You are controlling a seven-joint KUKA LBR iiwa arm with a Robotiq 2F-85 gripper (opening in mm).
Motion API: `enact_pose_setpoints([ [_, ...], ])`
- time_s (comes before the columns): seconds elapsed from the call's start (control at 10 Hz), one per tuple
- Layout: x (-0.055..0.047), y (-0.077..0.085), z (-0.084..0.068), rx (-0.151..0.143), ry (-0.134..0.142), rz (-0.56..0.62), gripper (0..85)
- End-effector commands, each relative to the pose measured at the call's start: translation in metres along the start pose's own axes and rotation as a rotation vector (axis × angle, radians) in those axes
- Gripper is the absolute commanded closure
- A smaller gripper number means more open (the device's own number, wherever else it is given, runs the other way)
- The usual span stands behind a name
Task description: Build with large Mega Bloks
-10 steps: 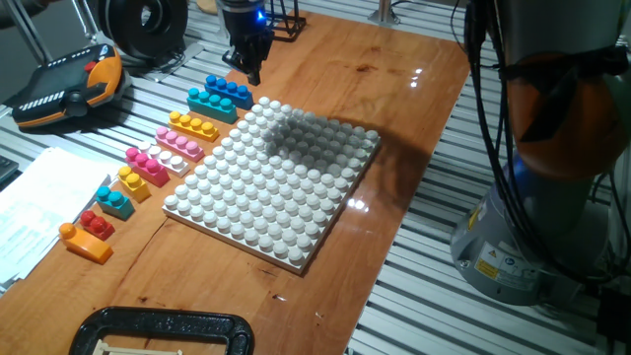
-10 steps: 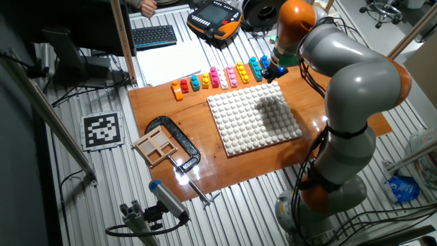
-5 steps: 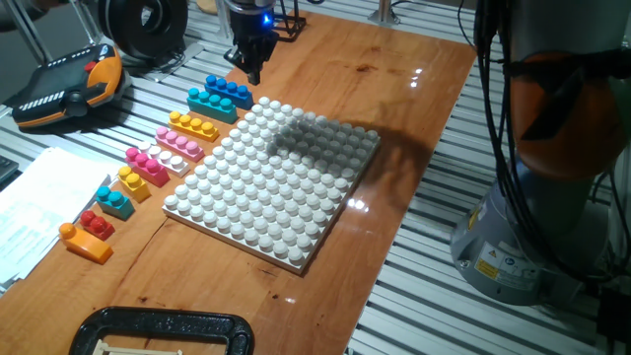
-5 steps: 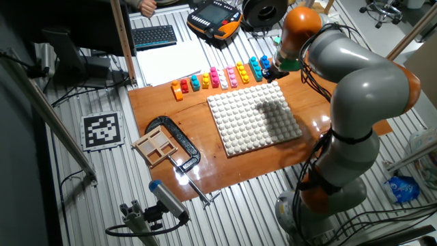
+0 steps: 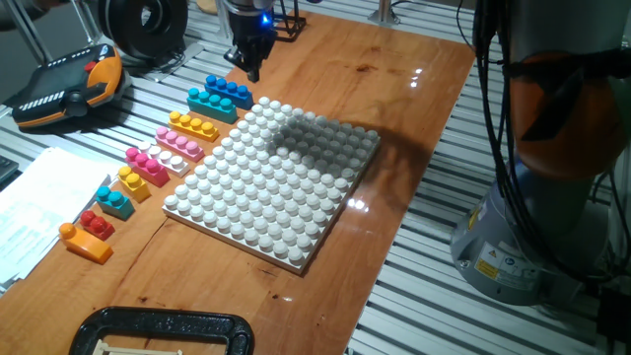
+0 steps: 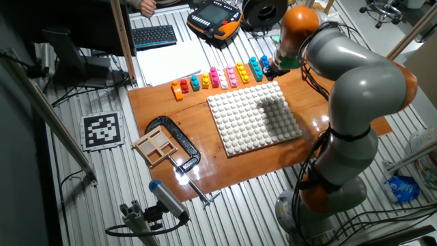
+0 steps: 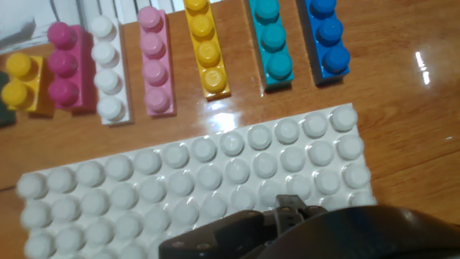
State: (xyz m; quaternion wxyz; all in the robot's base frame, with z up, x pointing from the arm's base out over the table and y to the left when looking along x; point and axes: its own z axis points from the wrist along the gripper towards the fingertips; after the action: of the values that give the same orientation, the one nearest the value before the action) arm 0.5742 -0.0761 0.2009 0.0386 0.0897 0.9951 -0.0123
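Seen from one fixed view: gripper (image 5: 253, 69) hanging well above the far corner of the white studded baseplate (image 5: 271, 182), beside the dark blue brick (image 5: 228, 91) heading a row laid along the plate's left edge. From the other fixed view: same row (image 6: 220, 76) along the plate's far side. From the hand view: bricks flat on wood, touching nothing; finger spread impossible to tell, nothing seen held.

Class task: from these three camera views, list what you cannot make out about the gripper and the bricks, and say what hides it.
- Gripper opening: too small in both fixed views; hand view shows only dark housing.
- Dark blue brick: far end cut off by hand view's top edge.
- Red and orange bricks: outside hand view.
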Motion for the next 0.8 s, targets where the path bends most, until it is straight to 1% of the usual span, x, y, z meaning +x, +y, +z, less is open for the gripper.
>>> enact_pose_setpoints([
  [0.0,-0.016,-0.005,0.003,0.003,0.016,-0.007,85.0],
  [0.1,-0.029,-0.014,0.009,-0.016,0.031,-0.018,85.0],
  [0.2,-0.041,-0.021,0.013,-0.018,0.037,-0.019,85.0],
  [0.3,-0.054,-0.025,0.016,-0.007,0.035,-0.021,85.0],
  [0.5,-0.075,-0.033,0.023,-0.009,0.03,-0.047,85.0],
  [0.6,-0.084,-0.036,0.029,-0.002,0.013,-0.06,85.0],
  [0.7,-0.094,-0.041,0.034,-0.005,0.014,-0.064,85.0],
])
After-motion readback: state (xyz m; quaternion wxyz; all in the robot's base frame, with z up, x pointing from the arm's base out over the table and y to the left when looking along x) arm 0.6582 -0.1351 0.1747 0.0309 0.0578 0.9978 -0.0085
